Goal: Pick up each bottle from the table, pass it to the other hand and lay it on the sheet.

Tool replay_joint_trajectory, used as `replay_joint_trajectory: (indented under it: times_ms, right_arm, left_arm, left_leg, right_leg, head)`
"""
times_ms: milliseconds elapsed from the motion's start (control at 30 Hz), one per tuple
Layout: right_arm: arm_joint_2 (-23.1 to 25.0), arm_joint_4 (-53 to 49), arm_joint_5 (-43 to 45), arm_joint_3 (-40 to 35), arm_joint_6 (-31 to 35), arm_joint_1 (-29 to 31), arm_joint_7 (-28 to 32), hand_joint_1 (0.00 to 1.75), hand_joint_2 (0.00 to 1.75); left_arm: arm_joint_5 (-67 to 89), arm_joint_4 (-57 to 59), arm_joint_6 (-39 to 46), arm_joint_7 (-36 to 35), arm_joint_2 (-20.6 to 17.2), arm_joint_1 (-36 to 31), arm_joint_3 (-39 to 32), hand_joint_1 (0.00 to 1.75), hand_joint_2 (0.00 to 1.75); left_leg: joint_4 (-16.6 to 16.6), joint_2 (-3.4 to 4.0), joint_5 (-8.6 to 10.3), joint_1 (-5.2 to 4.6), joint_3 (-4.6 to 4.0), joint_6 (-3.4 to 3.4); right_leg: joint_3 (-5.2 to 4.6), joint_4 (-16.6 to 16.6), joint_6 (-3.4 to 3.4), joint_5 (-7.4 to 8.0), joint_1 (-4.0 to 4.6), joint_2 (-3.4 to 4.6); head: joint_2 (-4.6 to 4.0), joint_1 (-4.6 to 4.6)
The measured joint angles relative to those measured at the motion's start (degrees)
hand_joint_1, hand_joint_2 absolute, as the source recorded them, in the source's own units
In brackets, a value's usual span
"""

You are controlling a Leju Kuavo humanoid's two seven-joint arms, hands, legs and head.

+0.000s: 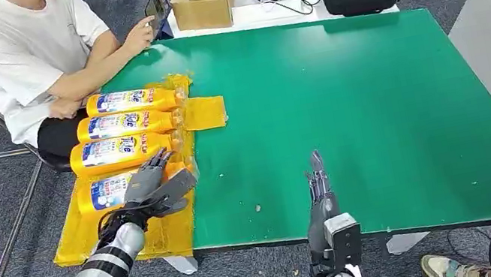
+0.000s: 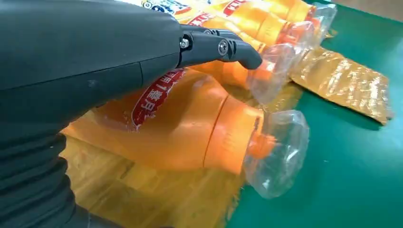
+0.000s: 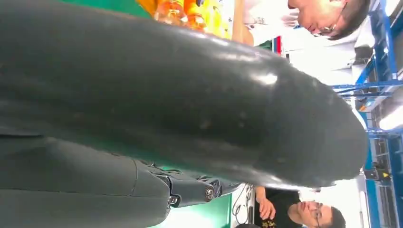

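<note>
Slick, weighty bottle under left hand
Fingers rest loosely over its rigid body, best gripped mid-label; right hand extended, empty.

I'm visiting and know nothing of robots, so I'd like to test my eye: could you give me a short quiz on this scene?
1. How many orange plastic detergent bottles lie on the crinkled yellow plastic sheet?
2. True or false: the robot's right hand holds a bottle.
3. Over which bottle is the left hand? A: the nearest to the robot. B: the farthest.

Key: 1. Four. 2. False; it is over the green table with nothing in it. 3. A.
</note>
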State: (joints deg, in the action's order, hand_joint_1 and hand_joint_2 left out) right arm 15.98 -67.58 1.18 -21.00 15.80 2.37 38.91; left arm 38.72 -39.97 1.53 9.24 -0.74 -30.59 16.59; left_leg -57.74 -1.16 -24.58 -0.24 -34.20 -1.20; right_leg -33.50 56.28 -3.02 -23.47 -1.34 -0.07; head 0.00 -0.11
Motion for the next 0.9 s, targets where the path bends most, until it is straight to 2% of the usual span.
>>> replay_joint_trajectory:
  times_ms: [33, 67, 267, 467, 567, 600, 733, 900]
  right_arm:
    - [0.0, 0.13, -0.04, 0.0, -0.18, 0.03, 0.0, 0.0, 0.0]
    - [0.0, 0.28, -0.13, 0.0, -0.31, 0.07, 0.0, 0.0, 0.0]
    - [0.0, 1.05, -0.68, 0.02, -1.31, 0.27, 0.17, 0.0, 0.0]
    - [0.0, 1.51, -0.85, 0.02, -1.36, 0.42, 0.24, 0.0, 0.0]
    - [0.0, 1.62, -0.96, 0.02, -1.6, 0.42, 0.26, 0.0, 0.0]
    - [0.0, 1.66, -1.03, 0.02, -1.84, 0.41, 0.26, 0.0, 1.75]
    - [-0.28, 0.82, -3.84, -0.17, -1.1, -0.02, 0.59, 0.0, 1.75]
    - [-2.19, -2.65, -5.73, -1.6, -1.53, -1.63, 0.61, 0.0, 1.75]
  left_arm:
    - [-0.84, -0.84, -0.44, 0.44, -0.15, 0.43, 0.02, 0.0, 0.0]
    - [-2.08, -1.9, -0.59, 0.92, -0.37, 0.92, 0.02, 0.0, 1.75]
    - [-13.43, -10.57, -2.03, 6.69, -1.14, 5.79, 0.0, 0.0, 1.75]
    - [-14.35, -15.59, -2.08, 7.04, -1.64, 8.35, 0.0, 0.0, 1.75]
    - [-17.17, -18.64, 0.09, 10.26, -1.75, 10.17, -0.13, 0.0, 1.75]
    - [-18.27, -19.84, 0.67, 11.23, -1.75, 10.83, -0.2, 0.0, 1.75]
    - [-25.22, -26.86, 1.35, 14.84, -1.23, 15.43, -1.18, 0.0, 1.75]
    - [-30.28, -35.44, 6.23, 20.86, 2.91, 22.94, -1.64, 0.0, 1.75]
  left_leg:
    - [0.0, 0.0, 0.0, 0.0, 0.0, 0.0]
    - [0.0, 0.0, 0.0, 0.0, -0.01, 0.0]
    - [0.0, 0.04, 0.0, 0.01, -0.2, 0.0]
    - [-0.01, 0.09, 0.0, 0.01, -0.37, 0.01]
    - [-0.01, 0.11, 0.0, 0.03, -0.39, 0.01]
    - [-0.01, 0.11, 0.0, 0.03, -0.4, 0.01]
    - [-0.01, 0.2, -0.01, 0.02, -0.43, 0.01]
    - [-0.01, 0.2, -0.08, -0.02, -0.49, 0.01]
  right_leg:
    - [0.0, 0.0, 0.0, 0.0, 0.0, 0.0]
    - [-0.02, 0.0, 0.0, 0.0, 0.0, 0.0]
    - [-0.25, 0.01, 0.0, 0.0, 0.01, 0.01]
    - [-0.41, 0.01, 0.0, 0.0, 0.01, 0.02]
    - [-0.45, 0.02, 0.0, 0.0, 0.02, 0.03]
    - [-0.46, 0.02, 0.0, 0.0, 0.02, 0.03]
    - [-0.55, 0.0, 0.0, 0.0, 0.01, 0.05]
    - [-0.58, -0.05, 0.0, -0.01, -0.01, 0.05]
  head:
    - [0.0, 0.0]
    - [0.0, -0.02]
    - [0.0, 0.0]
    - [0.0, 0.0]
    - [0.0, 0.0]
    - [0.0, 0.0]
    - [0.0, 0.0]
    - [0.0, 0.0]
